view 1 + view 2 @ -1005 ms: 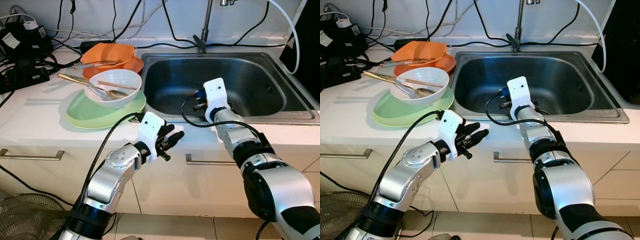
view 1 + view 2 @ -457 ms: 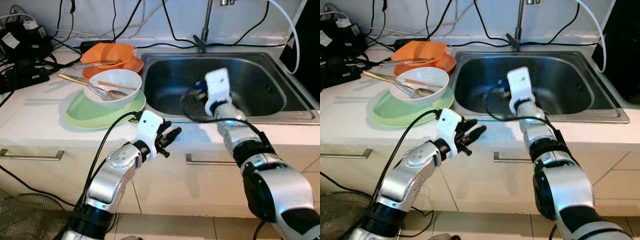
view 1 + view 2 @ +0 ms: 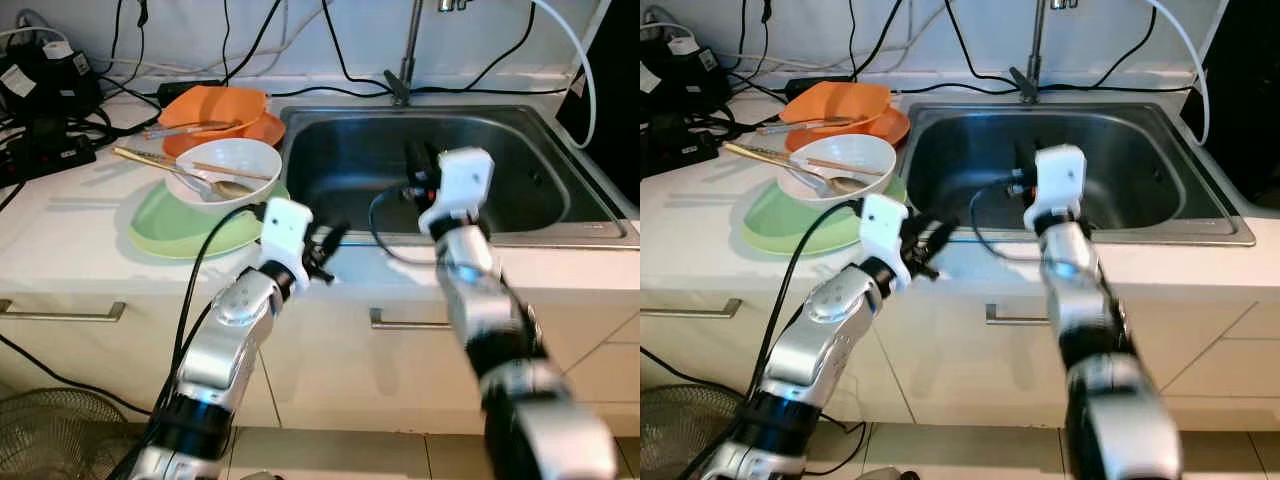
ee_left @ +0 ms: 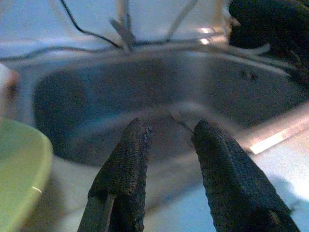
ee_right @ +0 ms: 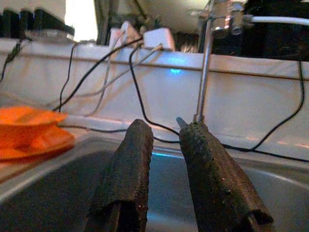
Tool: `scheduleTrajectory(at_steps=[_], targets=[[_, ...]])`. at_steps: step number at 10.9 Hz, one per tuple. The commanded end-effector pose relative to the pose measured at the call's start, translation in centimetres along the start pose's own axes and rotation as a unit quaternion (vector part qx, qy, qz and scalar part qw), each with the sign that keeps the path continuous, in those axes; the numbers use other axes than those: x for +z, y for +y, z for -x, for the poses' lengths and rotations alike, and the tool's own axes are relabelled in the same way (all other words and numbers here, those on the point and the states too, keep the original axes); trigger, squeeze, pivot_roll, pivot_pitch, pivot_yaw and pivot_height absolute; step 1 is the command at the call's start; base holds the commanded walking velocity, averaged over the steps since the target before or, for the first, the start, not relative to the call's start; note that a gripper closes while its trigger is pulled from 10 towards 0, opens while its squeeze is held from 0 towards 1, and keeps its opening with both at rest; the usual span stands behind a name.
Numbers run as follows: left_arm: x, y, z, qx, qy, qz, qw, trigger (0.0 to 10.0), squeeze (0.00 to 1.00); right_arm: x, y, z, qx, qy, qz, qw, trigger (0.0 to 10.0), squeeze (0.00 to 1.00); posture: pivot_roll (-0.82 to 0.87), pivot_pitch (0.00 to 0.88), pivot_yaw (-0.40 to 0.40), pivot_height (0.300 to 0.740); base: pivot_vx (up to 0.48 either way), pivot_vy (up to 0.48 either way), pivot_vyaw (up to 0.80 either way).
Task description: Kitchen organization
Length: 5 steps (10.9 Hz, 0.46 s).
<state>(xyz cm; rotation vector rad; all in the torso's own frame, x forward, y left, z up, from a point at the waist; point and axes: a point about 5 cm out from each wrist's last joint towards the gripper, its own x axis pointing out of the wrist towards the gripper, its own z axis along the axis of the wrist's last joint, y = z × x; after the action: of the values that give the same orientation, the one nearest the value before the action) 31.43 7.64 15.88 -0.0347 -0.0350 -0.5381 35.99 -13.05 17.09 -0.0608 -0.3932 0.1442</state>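
On the left of my tabletop (image 3: 70, 235) I count one green plate (image 3: 180, 222) with one white bowl (image 3: 225, 170) on it, a spoon (image 3: 205, 186) and chopsticks (image 3: 150, 157) lying across the bowl. Just beyond sit two orange dishes (image 3: 225, 115), stacked, with another utensil on top. To the right is one steel sink (image 3: 500, 150) with a single tap (image 3: 405, 70) at its far edge.

Since a second ago my left pincer (image 3: 322, 250) has lifted and moved left, closer to the plate; it hovers at the sink's near-left corner, fingers (image 4: 125, 164) moderately apart, holding nothing. My right pincer (image 3: 420, 165) has risen from about the height of the sink's rim and now hangs over the sink, pointing toward the tap, its fingers (image 5: 130, 169) slightly apart and empty.
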Motion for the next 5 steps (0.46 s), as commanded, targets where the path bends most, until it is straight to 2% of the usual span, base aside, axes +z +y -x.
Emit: scheduleTrajectory(at_steps=[1, 3, 5], targets=[[0.8, 0.4, -0.3, 0.012, -0.017, -0.004, 1.000, 10.0, 0.00, 0.4, -0.1, 0.2, -0.012, -0.014, -0.012, 1.000, 10.0, 0.00, 0.11, 0.000, 0.043, 0.740, 0.000, 0.000, 0.00], [0.8, 0.9, -0.4, 0.029, -0.026, -0.004, 0.999, 10.0, 0.00, -0.5, 1.3, 2.6, -0.001, -0.003, -0.027, 1.000, 10.0, 0.00, 0.11, 0.000, 0.041, 0.740, 0.000, 0.000, 0.00], [1.3, 1.6, -0.2, 0.055, -0.049, 0.001, 0.997, 10.0, 0.00, -0.4, 2.0, 3.1, -0.001, 0.004, -0.039, 0.999, 10.0, 0.00, 0.11, 0.000, 0.041, 0.740, 0.000, 0.000, 0.00]])
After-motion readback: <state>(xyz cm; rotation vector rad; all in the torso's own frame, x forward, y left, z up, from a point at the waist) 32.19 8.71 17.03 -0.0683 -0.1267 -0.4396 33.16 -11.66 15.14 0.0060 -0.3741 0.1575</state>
